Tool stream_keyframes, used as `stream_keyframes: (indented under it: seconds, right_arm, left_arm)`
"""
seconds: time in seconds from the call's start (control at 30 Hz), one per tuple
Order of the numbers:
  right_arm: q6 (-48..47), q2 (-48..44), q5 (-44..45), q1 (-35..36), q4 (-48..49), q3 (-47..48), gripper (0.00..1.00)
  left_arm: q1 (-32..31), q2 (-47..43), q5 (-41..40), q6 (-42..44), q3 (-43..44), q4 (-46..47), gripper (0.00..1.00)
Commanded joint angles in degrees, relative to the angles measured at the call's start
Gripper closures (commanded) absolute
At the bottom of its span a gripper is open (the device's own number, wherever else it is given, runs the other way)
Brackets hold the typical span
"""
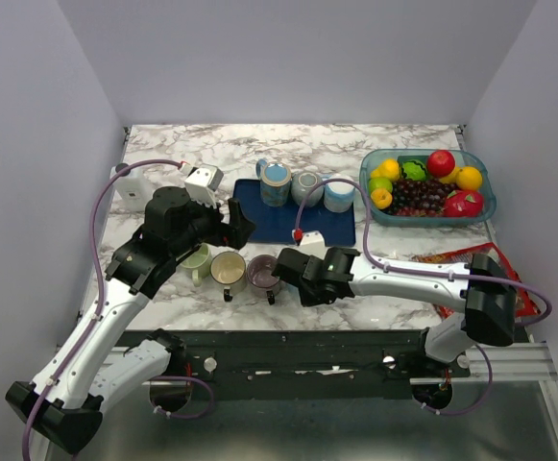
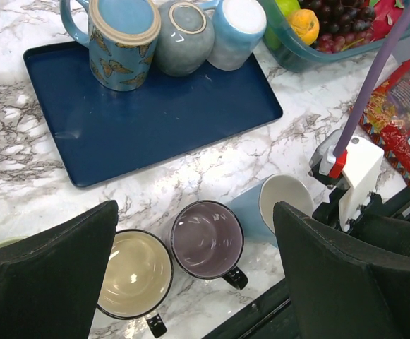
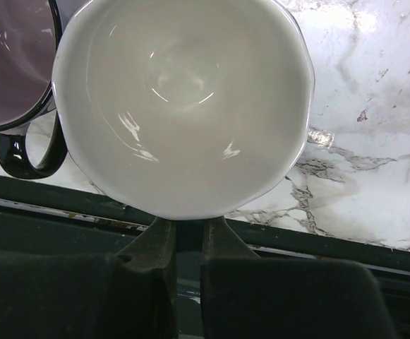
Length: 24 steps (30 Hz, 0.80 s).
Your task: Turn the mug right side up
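Observation:
A light blue mug with a white inside (image 3: 183,92) fills the right wrist view, its mouth facing the camera. In the left wrist view it (image 2: 250,208) is tipped on its side, just right of the purple mug. My right gripper (image 3: 188,233) is shut below its rim, apparently on the handle, which is hidden; it sits near the table's front edge (image 1: 293,269). My left gripper (image 2: 197,275) is open and empty, hovering above the row of upright mugs (image 1: 235,226).
Green (image 1: 198,259), cream (image 1: 228,270) and purple (image 1: 263,273) mugs stand upright in a front row. A blue tray (image 1: 259,223) holds three upside-down mugs (image 1: 306,186). A fruit container (image 1: 480,206) sits at the back right and a red snack packet (image 1: 514,279) at the right.

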Motion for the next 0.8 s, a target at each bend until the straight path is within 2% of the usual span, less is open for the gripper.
stream_keyframes:
  seconds: [0.0,0.03,0.1,0.13,0.23,0.5,0.67,0.77]
  right_arm:
    - [-0.12,0.2,0.63,0.4,1.41,2.71,0.87]
    - [-0.21,0.63,0.54,0.4,1.33,2.89,0.78]
    - [-0.21,0.81,0.19,0.4,1.41,3.06,0.69]
    - [-0.21,0.81,0.1,0.4,1.5,2.98,0.6]
    - [-0.12,-0.24,0.1,0.4,2.2,2.37,0.5]
    - [0.49,-7.09,0.8,0.49,4.66,0.08,0.37]
    - [1.81,-13.5,1.68,0.49,5.46,-1.85,0.32]
    - [3.04,-17.62,3.08,0.49,5.11,-3.79,0.31]
  left_arm:
    - [-0.18,-0.52,-1.81,0.55,1.01,0.6,0.01]
    - [-0.09,-0.34,-1.72,0.46,1.01,0.78,0.01]
    - [-0.18,-0.17,-1.63,0.37,1.19,1.22,0.01]
    - [-0.09,0.01,-1.63,0.2,1.28,1.3,0.01]
    - [-0.18,0.88,-1.72,0.28,1.71,1.3,0.01]
    - [-0.18,4.75,-3.3,-0.33,4.08,1.83,0.01]
    - [-0.09,12.3,-7.25,-2.0,7.51,3.06,0.01]
    - [0.34,19.32,-12.52,-4.8,11.37,3.59,0.01]
